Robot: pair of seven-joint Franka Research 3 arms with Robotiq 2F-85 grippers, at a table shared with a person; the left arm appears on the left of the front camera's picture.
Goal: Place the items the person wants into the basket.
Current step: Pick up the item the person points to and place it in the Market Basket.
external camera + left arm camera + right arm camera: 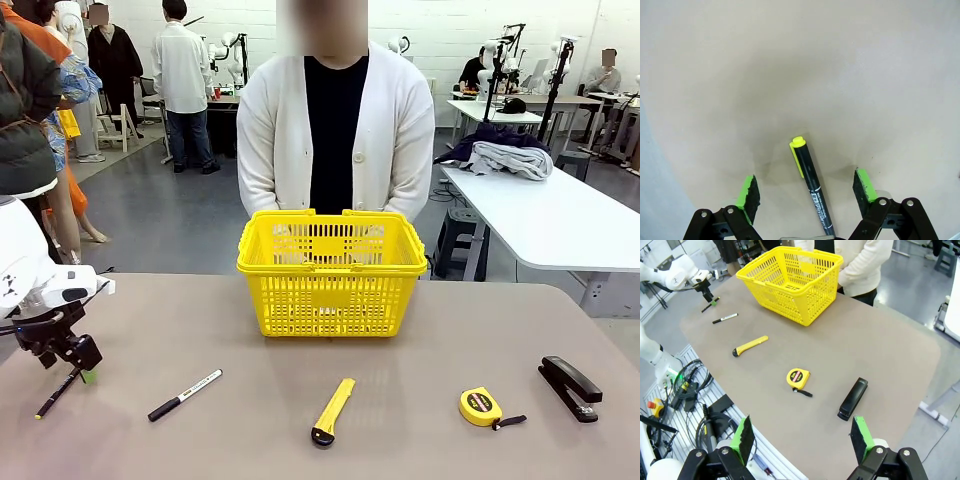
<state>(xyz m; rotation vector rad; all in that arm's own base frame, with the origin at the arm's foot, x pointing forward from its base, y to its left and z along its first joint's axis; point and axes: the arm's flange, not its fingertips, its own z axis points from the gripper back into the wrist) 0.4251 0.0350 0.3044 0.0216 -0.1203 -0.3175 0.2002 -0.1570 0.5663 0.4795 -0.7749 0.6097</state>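
Left tool [806, 186] straddling thin black pen [812, 192] — jaws spread, clear of it, yellow-green tip and clip, white print

1 each: basket [332, 310], pen [57, 394], marker [185, 395], stapler [571, 387], knife [332, 411], tape measure [481, 406].

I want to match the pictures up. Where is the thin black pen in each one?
Front view: pen low at the far left.
Left wrist view: bottom middle.
Right wrist view: top left.
Shared landmark: left gripper, its green fingers straddling the pen.
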